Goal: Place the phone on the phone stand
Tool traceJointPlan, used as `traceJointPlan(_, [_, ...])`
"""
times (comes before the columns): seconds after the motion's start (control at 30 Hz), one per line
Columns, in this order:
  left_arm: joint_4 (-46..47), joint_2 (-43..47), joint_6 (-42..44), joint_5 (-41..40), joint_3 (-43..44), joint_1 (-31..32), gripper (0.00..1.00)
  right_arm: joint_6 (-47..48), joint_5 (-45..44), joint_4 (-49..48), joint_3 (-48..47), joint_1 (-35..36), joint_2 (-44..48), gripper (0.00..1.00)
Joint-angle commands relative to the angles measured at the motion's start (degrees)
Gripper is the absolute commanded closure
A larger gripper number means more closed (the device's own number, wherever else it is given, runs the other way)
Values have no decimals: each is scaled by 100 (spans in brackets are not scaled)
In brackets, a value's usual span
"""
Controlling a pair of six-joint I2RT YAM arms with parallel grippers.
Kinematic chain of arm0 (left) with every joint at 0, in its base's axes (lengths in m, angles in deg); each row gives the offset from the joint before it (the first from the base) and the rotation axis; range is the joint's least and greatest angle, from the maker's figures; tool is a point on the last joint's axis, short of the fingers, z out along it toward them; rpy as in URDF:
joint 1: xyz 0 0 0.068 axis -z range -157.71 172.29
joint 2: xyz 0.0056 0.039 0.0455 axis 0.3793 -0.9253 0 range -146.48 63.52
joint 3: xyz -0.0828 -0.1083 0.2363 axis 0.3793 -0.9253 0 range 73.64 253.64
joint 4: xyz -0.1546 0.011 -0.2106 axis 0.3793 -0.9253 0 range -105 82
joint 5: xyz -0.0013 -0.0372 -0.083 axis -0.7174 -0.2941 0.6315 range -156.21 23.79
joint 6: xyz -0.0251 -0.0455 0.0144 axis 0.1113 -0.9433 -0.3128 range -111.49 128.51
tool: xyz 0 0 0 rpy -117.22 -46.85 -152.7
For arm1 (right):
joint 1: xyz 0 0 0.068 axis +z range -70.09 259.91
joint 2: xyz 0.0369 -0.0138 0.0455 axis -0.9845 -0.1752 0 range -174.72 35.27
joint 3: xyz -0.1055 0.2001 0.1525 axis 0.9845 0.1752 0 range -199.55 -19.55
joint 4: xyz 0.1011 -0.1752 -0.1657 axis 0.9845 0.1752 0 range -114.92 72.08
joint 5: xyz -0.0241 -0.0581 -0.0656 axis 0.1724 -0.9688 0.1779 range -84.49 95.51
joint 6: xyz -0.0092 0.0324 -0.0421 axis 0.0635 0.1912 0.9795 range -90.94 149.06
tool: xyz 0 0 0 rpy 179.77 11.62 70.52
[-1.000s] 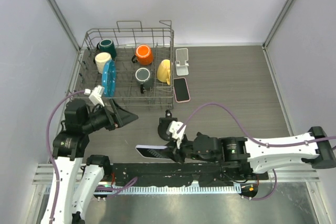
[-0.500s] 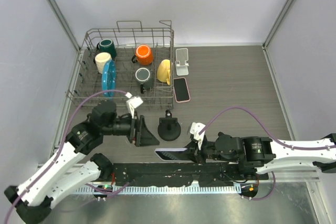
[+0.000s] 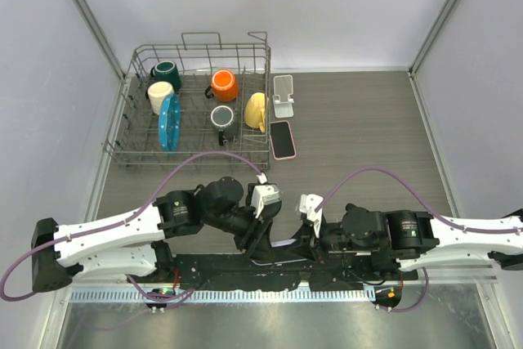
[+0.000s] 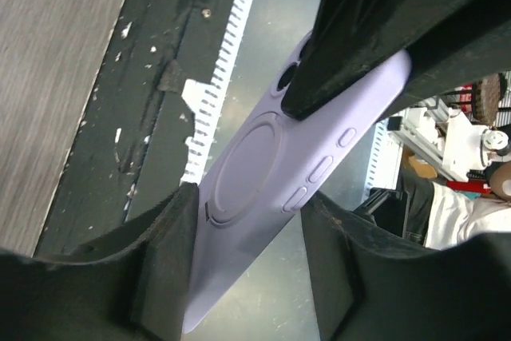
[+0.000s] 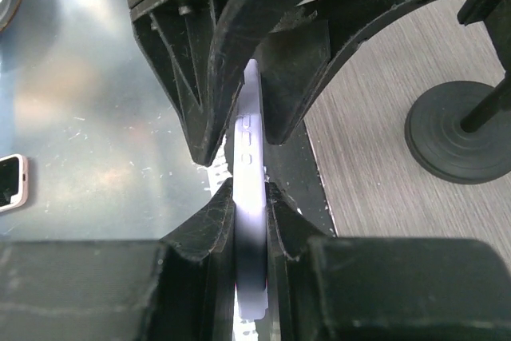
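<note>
The phone (image 5: 249, 173) is lavender with side buttons and hangs high over the table's near edge; only a sliver of it (image 3: 282, 243) shows from above. My right gripper (image 5: 249, 191) is shut on its two flat faces. My left gripper (image 4: 251, 197) has come in from the opposite side. Its fingers (image 5: 215, 77) stand on either side of the phone's other end with a little room left, so it is open. A white phone stand (image 3: 283, 94) sits far back beside the rack. A black round-based stand (image 5: 459, 133) is in the middle, just behind my grippers.
A wire dish rack (image 3: 131, 124) at the back left holds several mugs and a blue plate. A second phone (image 3: 282, 139) with a pink rim lies flat beside the rack, below the white stand. A black base rail (image 3: 270, 271) runs along the near edge under both grippers.
My left arm swung from the left side to the middle and put its jaws around the phone, and they have narrowed. My right gripper shifted right with the phone.
</note>
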Motion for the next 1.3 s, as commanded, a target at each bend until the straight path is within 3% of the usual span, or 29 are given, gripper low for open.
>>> traceJointPlan(0.0, [901, 232, -23, 40, -163, 153, 50, -167, 306, -437, -305, 19, 297, 100])
traceJointPlan(0.07, [1042, 268, -50, 75, -242, 188, 57, -272, 341, -507, -287, 19, 402, 99])
traceJointPlan(0.2, [1122, 198, -6, 49, -93, 250, 90, -395, 412, -875, -182, 10, 455, 99])
traceJointPlan(0.27, [1139, 241, 46, -152, 38, 381, 100, -430, 298, -1078, -164, 10, 394, 100])
traceJointPlan(0.4, [1192, 477, 64, -767, 65, 663, 100, -518, -255, -1166, -225, 10, 166, 99])
traceJointPlan(0.43, [1201, 548, 38, -873, 48, 681, 100, -588, -396, -1149, -269, 10, 104, 91])
traceJointPlan(0.5, [1201, 802, -6, -1328, -22, 681, 100, -624, -660, -1113, -287, 10, -10, 86])
traceJointPlan(0.63, [1043, 1180, 3, -2463, -58, 681, 100, -685, -810, -973, -340, 10, -317, 47])
traceJointPlan(0.73, [990, 1409, 20, -2903, 12, 681, 100, -703, -845, -1051, -244, 10, -318, 27])
traceJointPlan(0.77, [1025, 1454, 12, -2922, -5, 689, 100, -703, -845, -1113, -191, 19, -301, 25])
traceJointPlan(0.93, [1227, 1770, -128, -2878, -224, 681, 100, -834, -855, -1901, 319, 10, -11, 21])
traceJointPlan(1.1, [1736, 1999, -252, -2325, -550, 681, 100, -1255, -688, -2966, 837, 2, 218, 22])
traceJointPlan(1.27, [2114, 2113, -226, -2131, -655, 681, 100, -1573, -503, -3995, 1224, -7, 393, 37])
